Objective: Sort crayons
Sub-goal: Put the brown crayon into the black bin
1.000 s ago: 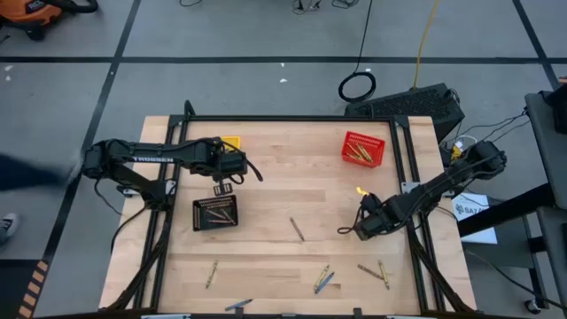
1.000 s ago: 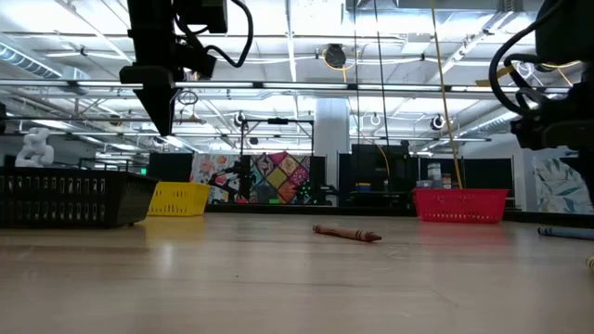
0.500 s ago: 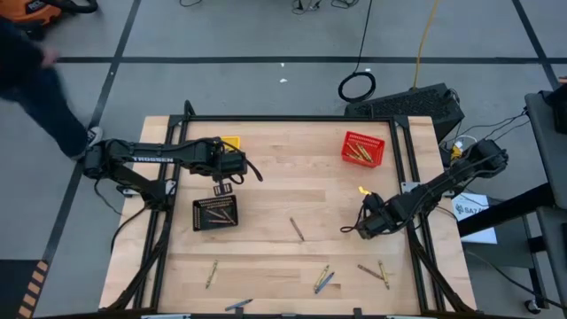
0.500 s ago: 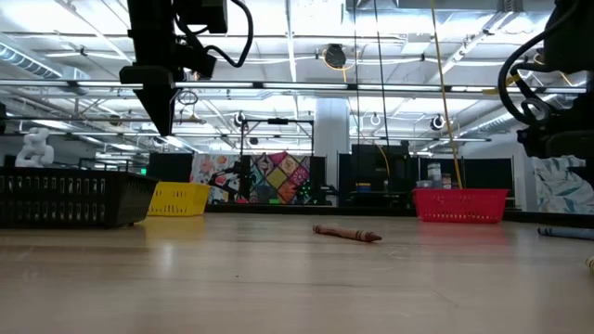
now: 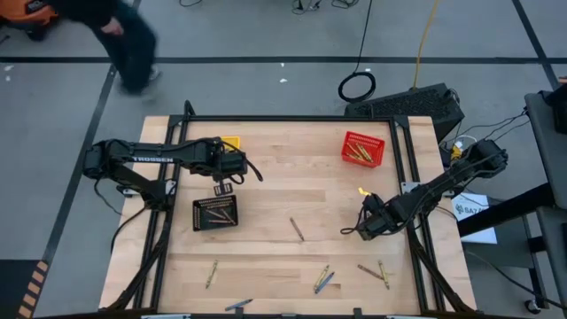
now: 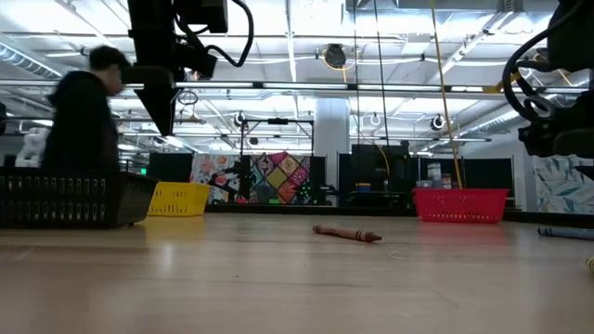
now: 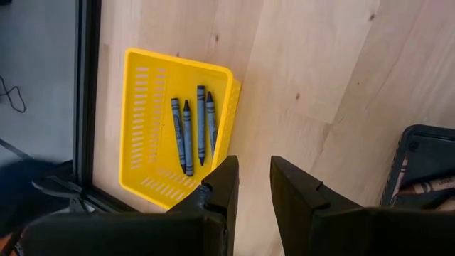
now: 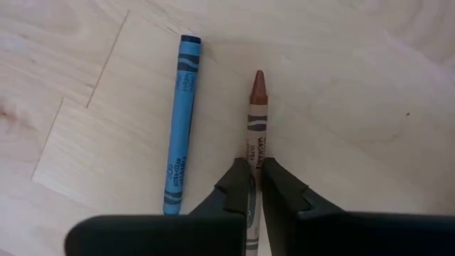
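In the right wrist view a brown crayon (image 8: 257, 114) lies flat on the wooden table, with a blue crayon (image 8: 181, 121) lying beside it. My right gripper (image 8: 256, 171) is shut on the brown one; in the high view it is at the table's right side (image 5: 365, 221). My left gripper (image 7: 254, 171) hangs open and empty above the table between the yellow basket (image 7: 142, 107) and the black basket (image 7: 426, 142). Several blue crayons (image 7: 192, 128) lie in the yellow basket. More crayons lie loose: a brown one mid-table (image 5: 297, 229) and others along the near edge (image 5: 322, 279). My right gripper pinches the brown crayon's paper-wrapped shaft (image 8: 257, 153) between its two fingers, one on each long side. The fingers come from above, pointing down. The crayon lies flat on the table with its tip (image 8: 259, 77) sticking out past the fingers. The fingers hide its rear part.
A red basket (image 5: 363, 149) holding crayons stands at the far right, and the black basket (image 5: 215, 213) at mid-left. A small yellow piece is fixed on my right arm. A person (image 6: 83, 111) walks past beyond the table's far left corner.
My right gripper has sunk a little toward the table at the right side. A person has walked along the floor beyond the table's far left corner. My left arm has kept still.
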You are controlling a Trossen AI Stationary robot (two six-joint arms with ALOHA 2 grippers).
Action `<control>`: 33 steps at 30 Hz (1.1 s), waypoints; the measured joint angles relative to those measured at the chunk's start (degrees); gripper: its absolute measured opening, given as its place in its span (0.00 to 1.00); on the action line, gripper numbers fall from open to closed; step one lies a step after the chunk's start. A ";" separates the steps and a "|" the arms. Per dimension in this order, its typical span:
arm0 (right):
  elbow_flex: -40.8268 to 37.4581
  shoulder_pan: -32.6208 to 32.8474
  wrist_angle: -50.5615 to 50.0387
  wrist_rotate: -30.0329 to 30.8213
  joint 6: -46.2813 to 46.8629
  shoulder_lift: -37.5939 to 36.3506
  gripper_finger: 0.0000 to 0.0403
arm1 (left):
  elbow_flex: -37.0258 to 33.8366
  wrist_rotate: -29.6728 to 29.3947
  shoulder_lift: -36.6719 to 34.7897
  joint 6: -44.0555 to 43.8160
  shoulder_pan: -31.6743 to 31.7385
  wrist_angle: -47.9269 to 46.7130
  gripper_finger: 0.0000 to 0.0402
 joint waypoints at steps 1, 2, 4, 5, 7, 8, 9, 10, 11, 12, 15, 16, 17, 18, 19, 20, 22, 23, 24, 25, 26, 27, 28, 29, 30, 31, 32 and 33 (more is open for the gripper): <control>0.00 0.00 -0.04 0.15 -0.27 0.02 0.01 | 0.00 0.00 -0.02 0.01 0.00 0.01 0.19; 0.00 0.00 -0.08 0.26 -0.45 0.02 0.01 | 0.00 0.00 0.00 0.03 0.00 0.01 0.19; 0.00 0.00 -0.17 0.46 -0.64 0.02 0.01 | 0.00 0.00 0.00 0.03 0.00 0.01 0.19; -0.02 0.00 -0.17 0.67 -1.15 -0.10 0.01 | 0.00 0.00 0.00 0.03 0.00 0.01 0.19; 0.04 0.00 -0.11 1.21 -1.76 -0.59 0.00 | 0.00 0.00 0.00 0.05 0.00 0.01 0.19; 0.20 0.00 -0.16 1.58 -1.96 -1.04 0.00 | 0.00 0.00 -0.02 0.05 0.00 0.01 0.19; 0.41 0.00 -0.21 1.99 -2.43 -1.65 0.00 | 0.00 0.00 -0.01 0.05 0.00 0.02 0.19; 0.62 0.00 -0.19 2.46 -3.20 -2.33 0.00 | 0.00 0.00 0.00 0.05 0.00 0.02 0.19; 0.91 0.02 -0.17 2.96 -3.50 -3.00 0.00 | 0.00 0.00 0.00 0.04 0.00 0.03 0.19; 1.14 0.04 -0.23 3.56 -3.94 -3.94 0.00 | 0.00 0.00 0.00 0.01 0.00 0.02 0.19; 1.32 0.01 -0.64 6.88 -5.95 -6.53 0.00 | 0.00 1.22 -0.02 -0.01 0.02 0.06 0.19; 1.43 -0.03 -0.50 8.38 -6.27 -7.61 0.00 | 0.00 2.28 0.00 -0.01 0.02 0.15 0.19; 1.53 -0.06 -0.52 9.58 -6.47 -8.78 0.00 | 0.00 3.29 -0.01 -0.03 0.02 0.43 0.19; 1.55 -0.02 -0.54 10.54 -6.91 -9.88 0.00 | 0.00 4.71 0.00 -0.03 0.02 1.12 0.19; 1.55 -0.02 -0.58 11.26 -7.59 -10.77 0.00 | 0.00 6.29 -0.01 -0.02 0.02 1.91 0.19; 1.55 -0.02 -0.63 12.50 -7.92 -11.60 0.00 | -0.01 7.88 -0.02 -0.03 0.02 2.85 0.19; 1.56 -0.02 -0.39 15.36 -9.00 -13.48 0.00 | -0.01 11.11 -0.01 -0.05 0.02 5.63 0.19; 1.63 -0.02 -0.28 17.24 -9.61 -14.44 0.00 | -0.02 12.43 -0.02 -0.03 0.00 7.25 0.19; 1.64 -0.02 -0.21 18.99 -10.18 -15.18 0.00 | -0.02 13.63 0.00 -0.03 0.00 9.19 0.19; 1.64 -0.02 0.00 20.56 -10.76 -15.77 0.00 | -0.01 14.63 0.00 -0.01 0.00 11.05 0.19; 1.64 -0.04 0.38 22.18 -11.66 -16.40 0.00 | -0.02 15.33 -0.01 0.01 -0.11 12.98 0.19; 1.64 -0.02 1.05 23.71 -12.52 -17.05 0.00 | -0.01 15.72 -0.02 0.02 -0.21 14.75 0.19; 1.64 -0.02 1.59 25.00 -13.40 -17.62 0.00 | -0.02 15.96 -0.02 0.19 -0.35 16.31 0.19; 1.66 -0.02 2.21 26.24 -14.26 -18.06 0.00 | -0.02 16.22 -0.02 0.40 -0.54 17.58 0.19; 1.66 -0.02 2.79 27.45 -15.34 -18.46 0.00 | -0.02 16.48 -0.02 0.48 -0.84 18.86 0.19; 1.66 -0.02 3.58 28.70 -16.61 -18.83 0.00 | -0.01 16.59 -0.01 0.51 -1.15 20.14 0.19; 1.66 -0.04 4.76 30.09 -17.80 -19.15 0.00 | -0.02 16.64 -0.02 0.64 -1.49 21.27 0.19; 1.66 -0.02 5.98 31.55 -19.03 -19.46 0.00 | -0.02 16.66 -0.02 1.00 -1.84 22.38 0.19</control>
